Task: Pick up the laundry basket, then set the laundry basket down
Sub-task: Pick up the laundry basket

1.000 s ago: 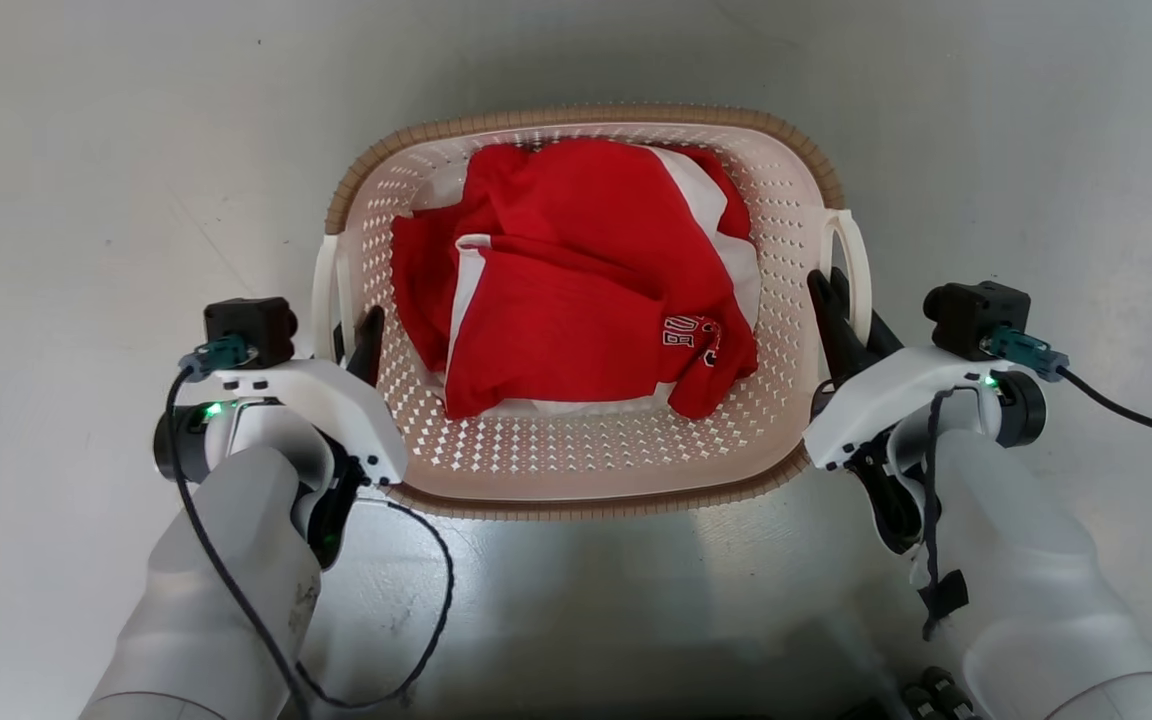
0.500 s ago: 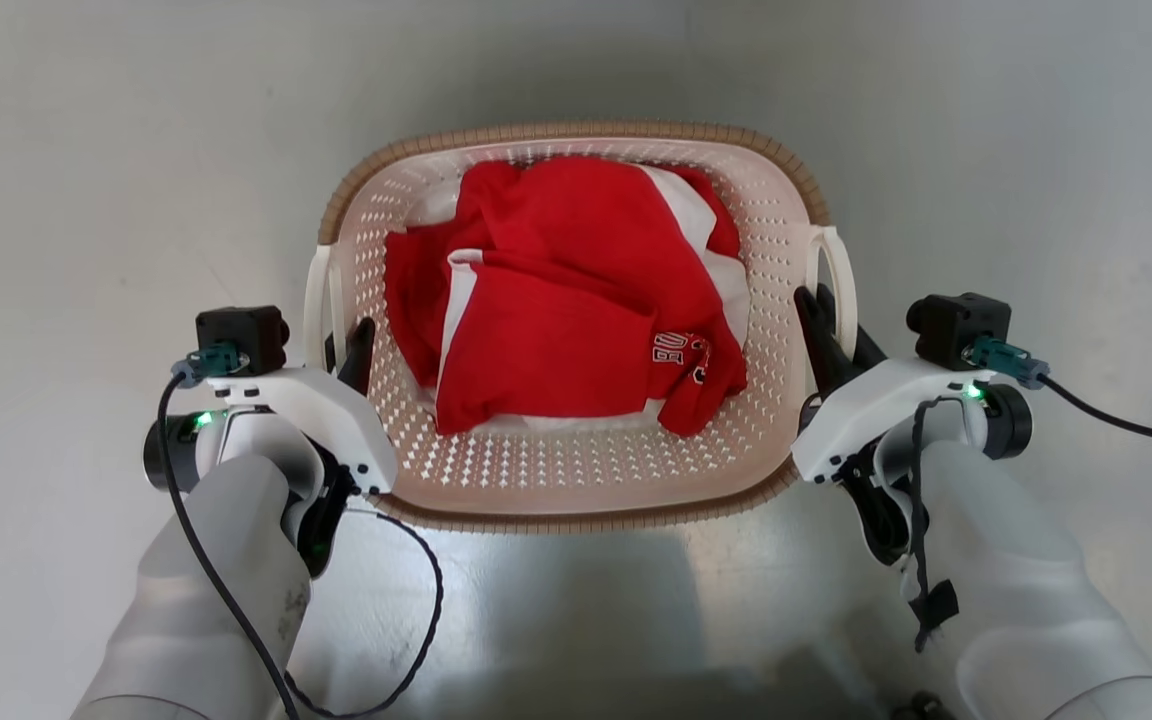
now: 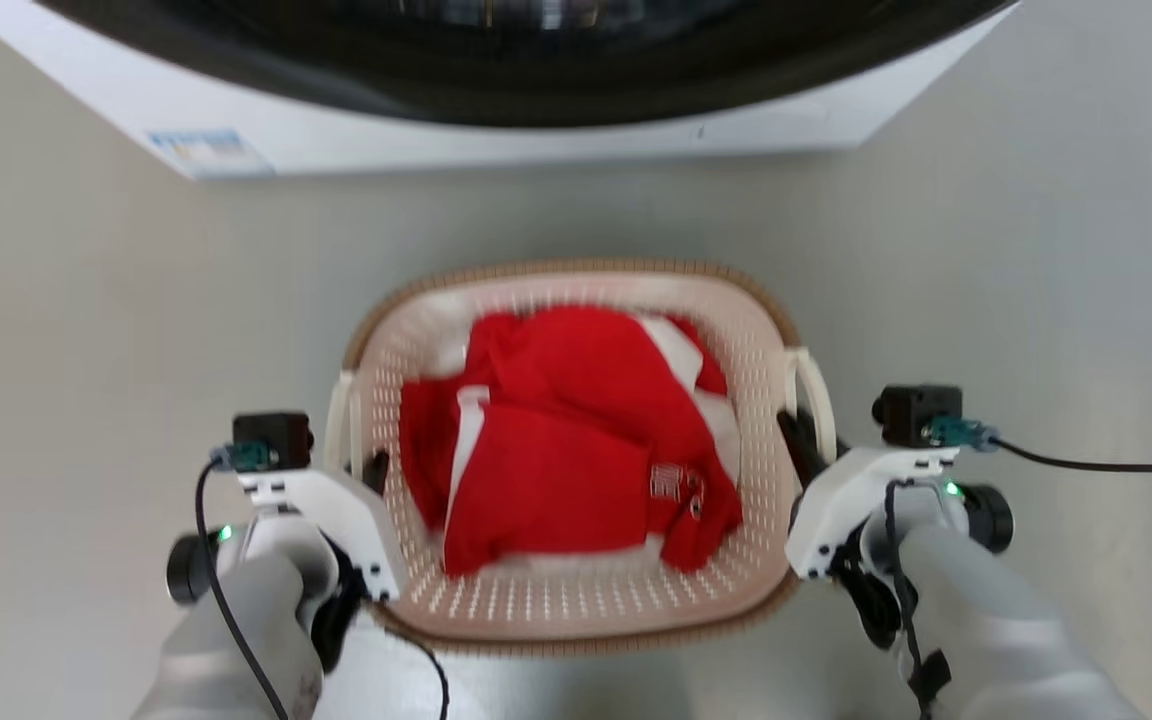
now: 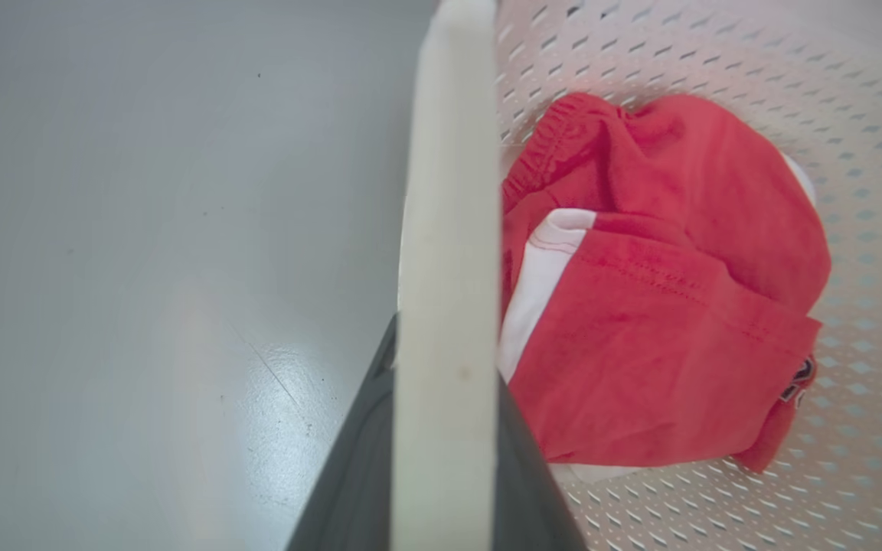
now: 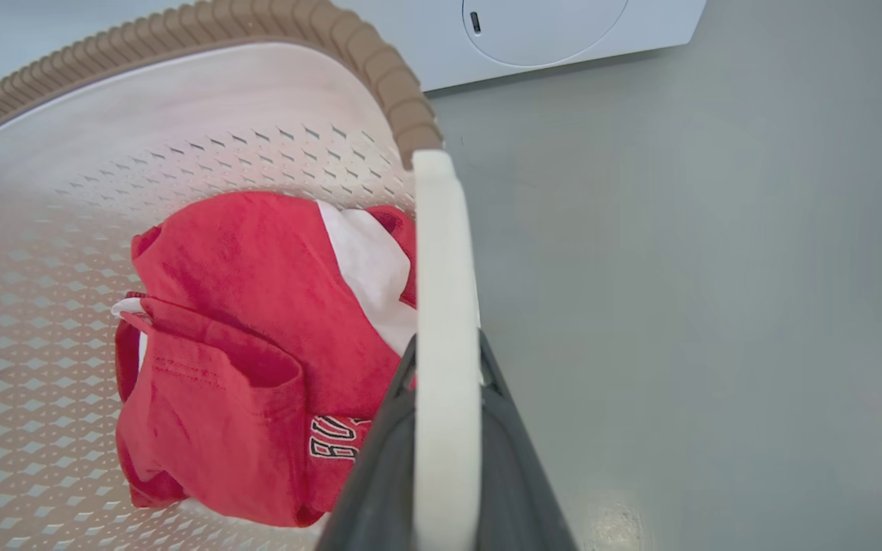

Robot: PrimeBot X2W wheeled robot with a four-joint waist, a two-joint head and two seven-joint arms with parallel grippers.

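Now | step: likely carrying laundry basket [image 3: 576, 270], centre frame | left gripper [image 3: 358, 466], right gripper [image 3: 808, 442] both clamped on its handles [image 3: 816, 385] | next: you lower it level, then release.

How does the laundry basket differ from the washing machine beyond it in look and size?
The laundry basket is cream, perforated and tan-rimmed; the washing machine is smooth white with a dark door. The basket is far smaller than the machine. Both are pale overall.

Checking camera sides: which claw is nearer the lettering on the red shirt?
Right. The right claw clamps the basket handle beside the lettering; the left claw clamps the opposite handle.
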